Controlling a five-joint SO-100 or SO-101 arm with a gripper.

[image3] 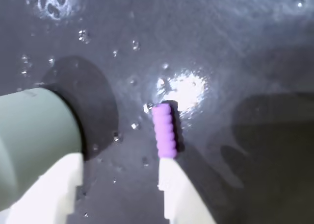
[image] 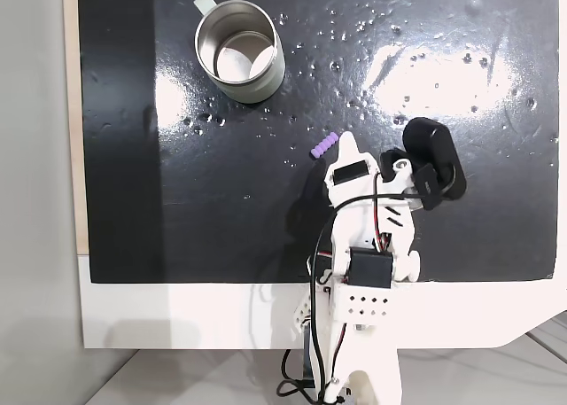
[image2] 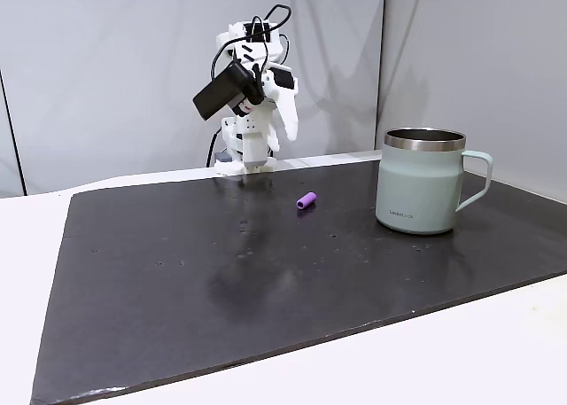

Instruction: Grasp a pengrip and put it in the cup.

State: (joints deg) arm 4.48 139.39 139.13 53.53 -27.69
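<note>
Currently the approach step: the end effector hangs open and empty, one fingertip just beside the pengrip, which lies on the black counter apart from the cup. Next, centre the jaws around it, lower, close.

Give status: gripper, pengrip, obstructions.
White gripper open, above mat. Small purple ribbed rubber pengrip lying loose beyond one fingertip. Grey-green steel mug upright, apart. Nothing between them.

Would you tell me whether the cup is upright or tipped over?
Upright: the cup stands on its base on the black mat, rim up, handle sideways.
</note>
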